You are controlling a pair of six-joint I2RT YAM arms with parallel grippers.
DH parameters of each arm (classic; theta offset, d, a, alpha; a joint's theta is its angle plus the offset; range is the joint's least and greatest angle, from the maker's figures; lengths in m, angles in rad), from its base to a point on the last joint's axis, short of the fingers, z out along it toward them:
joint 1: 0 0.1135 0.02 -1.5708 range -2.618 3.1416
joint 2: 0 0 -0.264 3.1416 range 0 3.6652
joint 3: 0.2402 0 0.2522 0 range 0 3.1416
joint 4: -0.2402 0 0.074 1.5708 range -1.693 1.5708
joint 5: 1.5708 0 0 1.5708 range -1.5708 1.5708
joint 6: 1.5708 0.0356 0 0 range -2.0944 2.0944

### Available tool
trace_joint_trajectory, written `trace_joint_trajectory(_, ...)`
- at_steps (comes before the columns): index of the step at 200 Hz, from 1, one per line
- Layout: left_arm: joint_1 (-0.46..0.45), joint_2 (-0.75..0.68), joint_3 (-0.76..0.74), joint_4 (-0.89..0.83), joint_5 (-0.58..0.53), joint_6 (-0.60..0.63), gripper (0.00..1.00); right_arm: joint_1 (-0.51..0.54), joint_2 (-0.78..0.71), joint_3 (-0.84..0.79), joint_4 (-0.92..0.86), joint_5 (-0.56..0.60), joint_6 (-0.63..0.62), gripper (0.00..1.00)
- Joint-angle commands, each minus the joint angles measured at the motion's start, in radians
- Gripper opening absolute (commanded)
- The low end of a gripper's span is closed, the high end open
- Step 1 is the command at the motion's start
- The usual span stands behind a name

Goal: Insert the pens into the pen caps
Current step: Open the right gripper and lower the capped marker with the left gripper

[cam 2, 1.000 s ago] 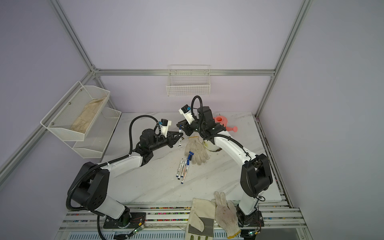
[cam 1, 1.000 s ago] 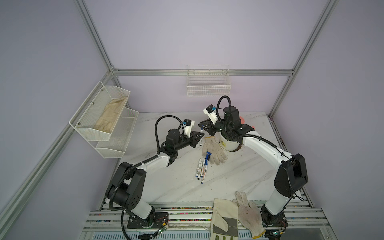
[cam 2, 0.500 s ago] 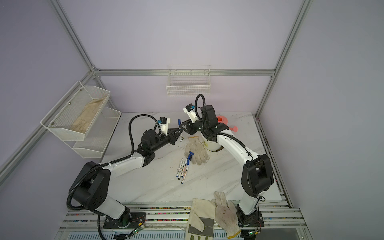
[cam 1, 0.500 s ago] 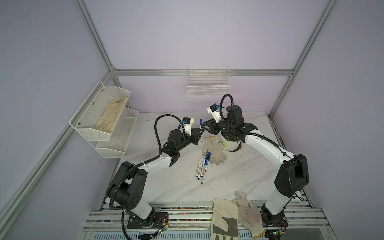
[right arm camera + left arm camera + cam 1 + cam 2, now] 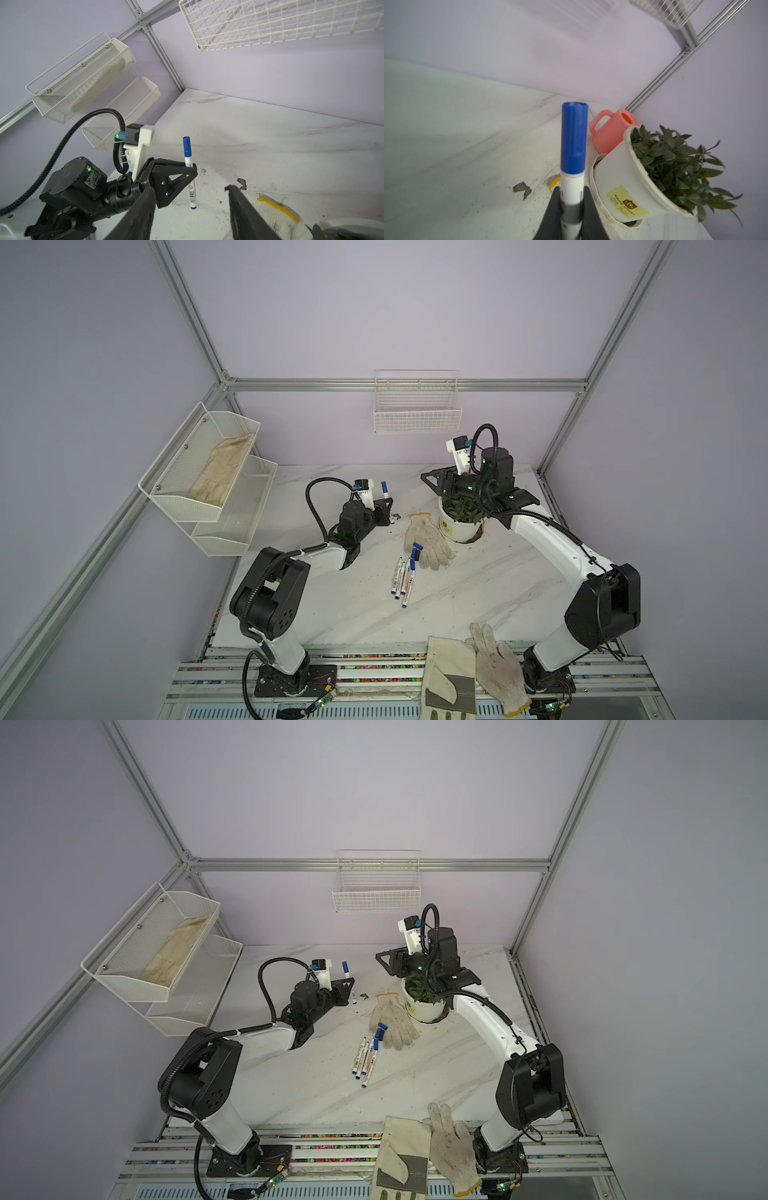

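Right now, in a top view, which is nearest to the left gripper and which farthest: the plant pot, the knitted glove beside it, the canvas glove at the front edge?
1. Knitted glove, just right of the left gripper.
2. Plant pot, past the glove, farther right.
3. Canvas glove, far off at the front edge.

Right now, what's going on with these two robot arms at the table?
The left claw is shut on a pen and holds it upright above the table. A blue cap sits on the pen's upper end. The right claw is open and empty, raised near the potted plant. Several more pens lie side by side on the table, next to a white glove.
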Motion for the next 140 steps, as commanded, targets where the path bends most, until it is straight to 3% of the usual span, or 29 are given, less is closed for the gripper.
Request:
trace_joint_trajectory(1, -0.006, 0.087, 0.163, -0.135, 0.069, -0.03, 0.0, 0.004, 0.041, -0.009, -0.049, 0.051, 0.048, 0.56)
trace_joint_trajectory(26, -0.014, 0.18, 0.217, -0.144, 0.066, -0.073, 0.0, 0.004, 0.073, 0.015, -0.109, 0.084, 0.04, 0.54)
trace_joint_trajectory(72, -0.023, 0.307, 0.344, -0.231, 0.063, -0.037, 0.02, 0.003, 0.086, 0.02, -0.124, 0.082, 0.03, 0.52)
trace_joint_trajectory(102, -0.032, 0.348, 0.389, -0.279, 0.079, -0.046, 0.12, 0.004, 0.093, 0.028, -0.143, 0.096, 0.012, 0.51)
trace_joint_trajectory(119, -0.04, 0.35, 0.388, -0.287, 0.079, -0.055, 0.29, 0.004, 0.094, 0.029, -0.148, 0.098, 0.003, 0.51)
trace_joint_trajectory(140, -0.046, 0.346, 0.381, -0.296, 0.081, -0.058, 0.37, 0.003, 0.098, 0.03, -0.149, 0.096, 0.002, 0.5)
